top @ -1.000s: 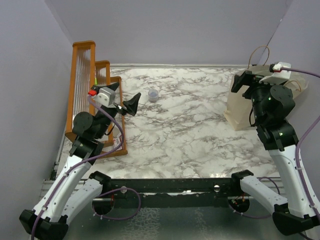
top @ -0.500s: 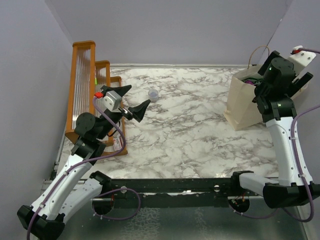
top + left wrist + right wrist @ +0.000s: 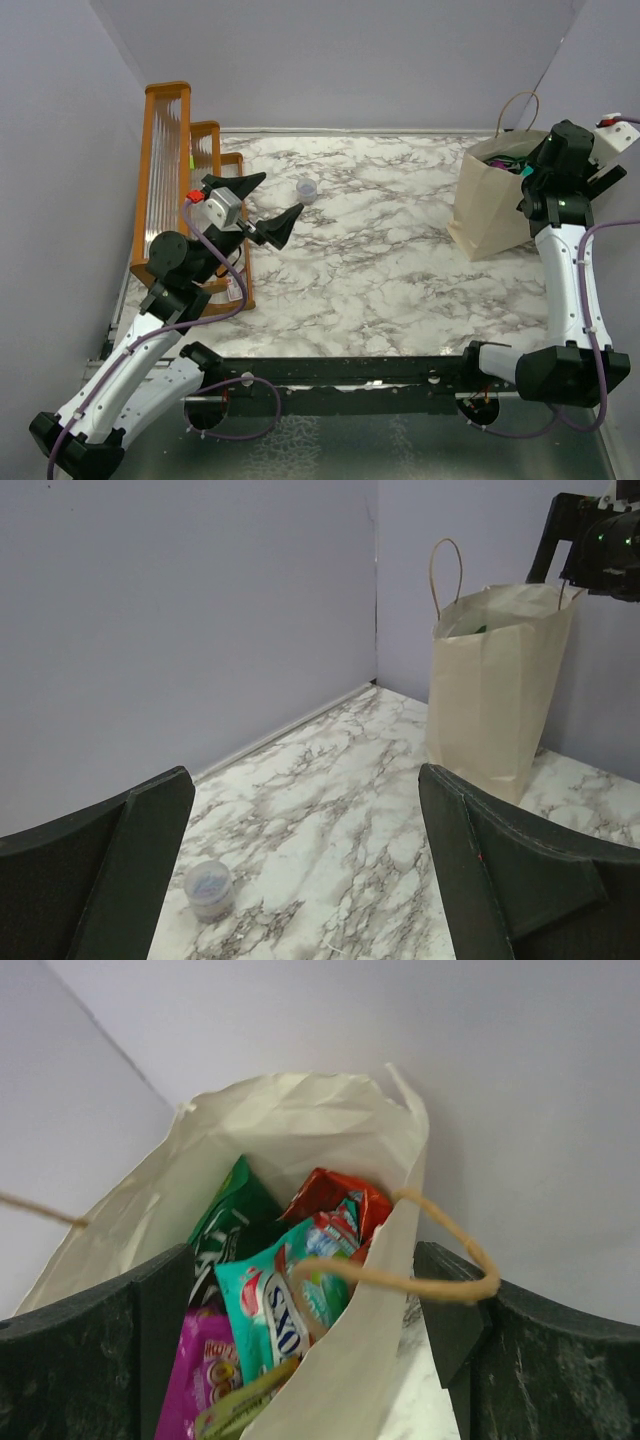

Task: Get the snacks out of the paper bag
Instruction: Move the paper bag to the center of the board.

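Both claws gape: your left gripper (image 3: 305, 775) over veined marble tabletop (image 3: 380, 270), right gripper (image 3: 300, 1250) above paper bag (image 3: 490, 210); lilac walls (image 3: 350, 60).

The cream paper bag (image 3: 490, 205) is standing upright and open at the far right, holding a green packet (image 3: 232, 1210), a red packet (image 3: 335, 1195), a teal-pink packet (image 3: 285, 1310) and a purple pouch (image 3: 195, 1380), all sitting on end.
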Robot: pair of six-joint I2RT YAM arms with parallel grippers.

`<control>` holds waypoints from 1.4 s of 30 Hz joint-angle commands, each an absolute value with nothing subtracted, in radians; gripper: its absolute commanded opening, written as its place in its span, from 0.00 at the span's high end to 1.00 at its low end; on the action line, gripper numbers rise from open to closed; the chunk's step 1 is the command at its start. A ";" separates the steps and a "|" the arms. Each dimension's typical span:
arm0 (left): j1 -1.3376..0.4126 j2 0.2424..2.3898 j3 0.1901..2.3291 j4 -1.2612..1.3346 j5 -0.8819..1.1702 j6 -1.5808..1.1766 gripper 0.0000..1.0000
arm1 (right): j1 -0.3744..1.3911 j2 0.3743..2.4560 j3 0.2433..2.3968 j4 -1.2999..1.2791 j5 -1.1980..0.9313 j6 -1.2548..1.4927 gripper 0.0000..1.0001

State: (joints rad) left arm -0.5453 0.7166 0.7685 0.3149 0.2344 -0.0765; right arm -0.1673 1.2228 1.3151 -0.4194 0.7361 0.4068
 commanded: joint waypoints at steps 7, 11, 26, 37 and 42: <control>-0.548 0.764 0.785 0.342 0.219 -0.090 0.03 | -0.301 1.303 1.317 -0.254 0.452 0.536 0.48; -0.548 0.779 0.790 0.329 0.213 -0.082 0.05 | -0.301 1.279 1.305 -0.239 0.451 0.573 0.69; -0.548 0.802 0.799 0.302 0.184 -0.066 0.06 | -0.301 1.107 1.166 -0.076 0.080 0.499 0.99; -0.548 0.792 0.815 0.289 0.200 -0.078 0.07 | -0.301 1.154 1.278 -0.127 -0.478 0.583 0.99; -0.548 0.789 0.813 0.297 0.210 -0.090 0.07 | -0.300 1.169 1.324 -0.160 -0.676 0.584 0.99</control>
State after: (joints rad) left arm -0.5453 0.8051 0.7742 0.2787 0.1974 -0.0761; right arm -0.3031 1.1866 1.2385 -0.2230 -0.3851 0.5476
